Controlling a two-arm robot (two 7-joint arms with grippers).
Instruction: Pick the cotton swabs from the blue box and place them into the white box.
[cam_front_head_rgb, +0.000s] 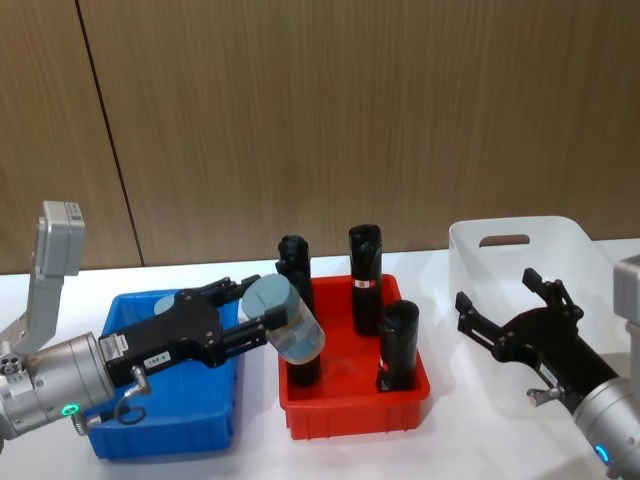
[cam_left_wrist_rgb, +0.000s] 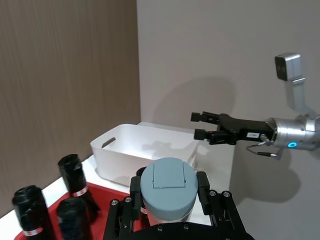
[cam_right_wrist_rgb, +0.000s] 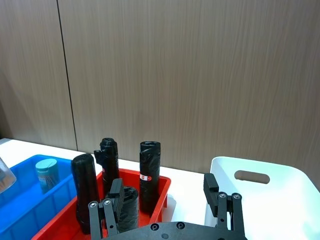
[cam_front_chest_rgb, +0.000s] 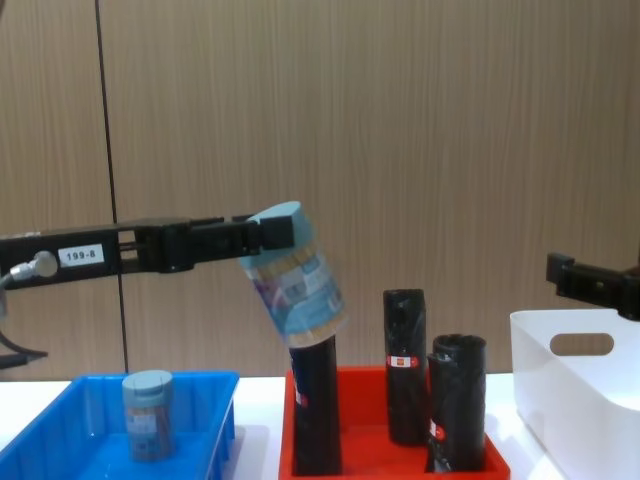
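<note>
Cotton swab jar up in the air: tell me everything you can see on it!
The cotton swab jar is a small clear plastic cylinder with a grey-blue round lid and a printed label. The left tool clamps it near the lid. It hangs tilted above the red bin.

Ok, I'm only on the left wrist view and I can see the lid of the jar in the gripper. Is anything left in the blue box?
Observer: Yes, a second jar stands upright in the blue box.
Operator: And how is the one I'm holding sitting?
Observer: The held jar is tilted in the left gripper, lid end up, over the front-left black roll in the red bin.
Operator: How high is the other arm?
Observer: From the chest view, the right gripper is open and sits higher than the rim of the white box.
</note>
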